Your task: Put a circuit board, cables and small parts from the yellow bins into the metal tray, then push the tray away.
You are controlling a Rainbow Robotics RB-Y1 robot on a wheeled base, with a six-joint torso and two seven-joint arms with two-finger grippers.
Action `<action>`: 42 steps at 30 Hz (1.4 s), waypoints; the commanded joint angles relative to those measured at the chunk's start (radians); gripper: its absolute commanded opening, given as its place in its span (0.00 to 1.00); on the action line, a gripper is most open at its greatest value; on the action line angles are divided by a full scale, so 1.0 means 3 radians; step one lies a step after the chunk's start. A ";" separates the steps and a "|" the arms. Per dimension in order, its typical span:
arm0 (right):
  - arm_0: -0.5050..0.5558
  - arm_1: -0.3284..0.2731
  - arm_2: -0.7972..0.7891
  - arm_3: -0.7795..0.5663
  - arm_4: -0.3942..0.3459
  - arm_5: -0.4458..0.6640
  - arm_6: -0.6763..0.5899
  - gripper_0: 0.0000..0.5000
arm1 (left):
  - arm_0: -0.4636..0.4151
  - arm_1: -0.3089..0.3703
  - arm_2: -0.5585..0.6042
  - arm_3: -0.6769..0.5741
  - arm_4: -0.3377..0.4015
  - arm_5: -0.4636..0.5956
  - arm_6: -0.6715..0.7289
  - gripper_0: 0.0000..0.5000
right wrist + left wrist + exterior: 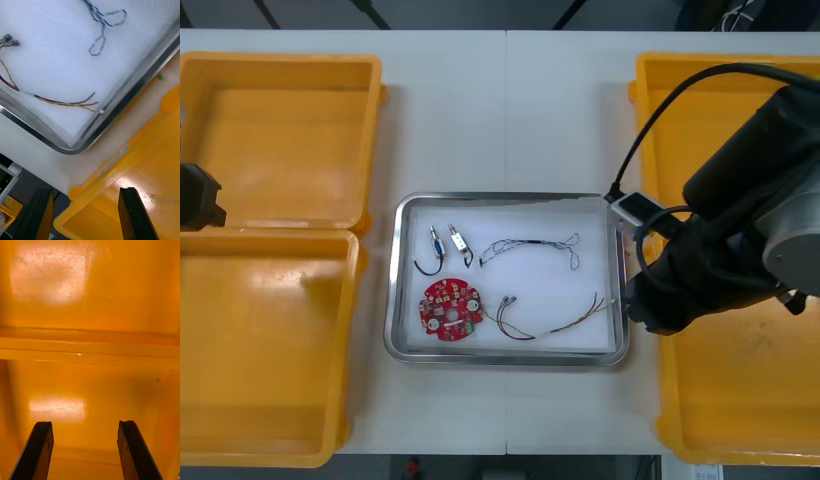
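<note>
Right gripper (86,219) hangs just off the metal tray's (505,358) near right corner, above the rim of the right yellow bin (150,180); fingers stand apart, nothing between them. Left gripper (86,453) is well to the tray's left, over the seam between the left yellow bins (90,296), fingers likewise spread and empty. Inside the tray, near side: round red circuit board (450,310) at left; red and yellow cable (555,322) beside it, its end close to the right wall. Far side: small metal parts (437,240) with a black cable (425,271) at left, twisted blue and white cable (530,246) toward the right.
</note>
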 commanded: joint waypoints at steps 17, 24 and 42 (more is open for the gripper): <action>-0.0942 0.0675 0.1639 0.0425 0.0591 -0.0638 0.1423 1.00 | 0.0712 0.0299 0.0131 0.0208 0.0136 -0.0652 -0.0021 1.00; -0.1060 0.0890 0.2237 0.0604 0.1046 -0.0894 0.1571 1.00 | 0.0763 0.0299 0.0126 0.0203 0.0172 -0.0673 -0.0026 1.00; -0.1014 0.1299 0.2718 0.1131 0.1434 -0.1047 0.1515 1.00 | 0.0768 0.0305 0.0126 0.0142 0.0228 -0.0708 -0.0031 1.00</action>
